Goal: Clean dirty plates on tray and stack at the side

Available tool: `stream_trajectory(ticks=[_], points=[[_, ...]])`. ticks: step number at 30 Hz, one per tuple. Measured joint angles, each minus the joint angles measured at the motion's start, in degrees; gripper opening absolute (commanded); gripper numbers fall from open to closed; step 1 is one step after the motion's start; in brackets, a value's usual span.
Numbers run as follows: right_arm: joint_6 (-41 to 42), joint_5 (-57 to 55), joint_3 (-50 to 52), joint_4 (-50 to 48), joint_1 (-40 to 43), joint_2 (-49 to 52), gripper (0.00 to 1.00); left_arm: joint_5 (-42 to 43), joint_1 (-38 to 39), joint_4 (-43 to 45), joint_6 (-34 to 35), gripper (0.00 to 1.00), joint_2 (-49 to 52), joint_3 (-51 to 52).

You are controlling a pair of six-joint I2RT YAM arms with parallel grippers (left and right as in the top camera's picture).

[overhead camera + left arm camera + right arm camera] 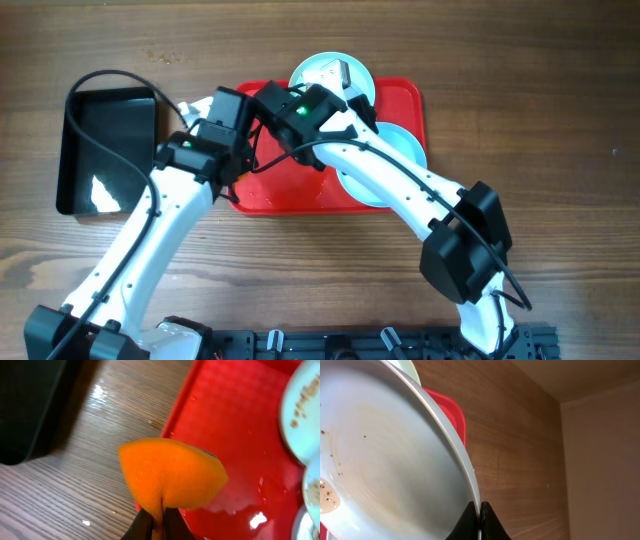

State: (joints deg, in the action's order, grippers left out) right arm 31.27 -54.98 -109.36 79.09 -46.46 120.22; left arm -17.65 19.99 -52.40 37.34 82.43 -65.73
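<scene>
The red tray lies mid-table. My right gripper is shut on the rim of one pale plate, which is tilted up and carries small brown specks. From overhead that plate is held up under the right arm, with the right gripper on it. Two more plates lie at the tray's far edge and on its right side, partly under the right arm. My left gripper is shut on an orange sponge above the tray's left rim. A smeared plate shows at the right there.
A glossy black bin stands on the wooden table left of the tray. Wet patches shine on the tray floor. Both arms cross over the tray's left half.
</scene>
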Motion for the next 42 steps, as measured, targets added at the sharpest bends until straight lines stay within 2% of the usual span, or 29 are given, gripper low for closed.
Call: stream_trajectory(ticks=[9,19,23,26,31,36,42], points=[[-4.17,-2.29,-0.02,-6.29,-5.99,0.0,0.04,3.06,-11.1,-1.55,2.01,0.04,0.07,0.0],[-7.04,-5.55,-0.02,-8.07,-5.95,0.0,0.04,4.33,-17.64,-4.11,2.21,0.04,0.07,0.0],[-10.8,-3.13,-0.09,-10.23,-5.95,0.0,0.04,6.12,-20.55,-4.44,2.4,0.04,0.07,0.0],[-13.27,4.46,-0.09,-10.73,-5.95,0.0,0.04,7.78,-20.83,-4.26,2.4,0.04,0.07,0.0],[-12.63,20.5,-0.09,-11.3,-4.37,0.0,0.04,9.29,-19.87,-4.09,1.77,0.04,0.07,0.0],[-11.63,41.9,-0.07,-14.53,3.02,0.0,0.04,11.61,-17.92,-4.02,1.29,0.04,0.07,0.0],[-10.97,54.84,5.79,-21.38,10.27,0.0,0.04,13.31,-13.81,-1.46,0.87,0.04,0.07,0.31]])
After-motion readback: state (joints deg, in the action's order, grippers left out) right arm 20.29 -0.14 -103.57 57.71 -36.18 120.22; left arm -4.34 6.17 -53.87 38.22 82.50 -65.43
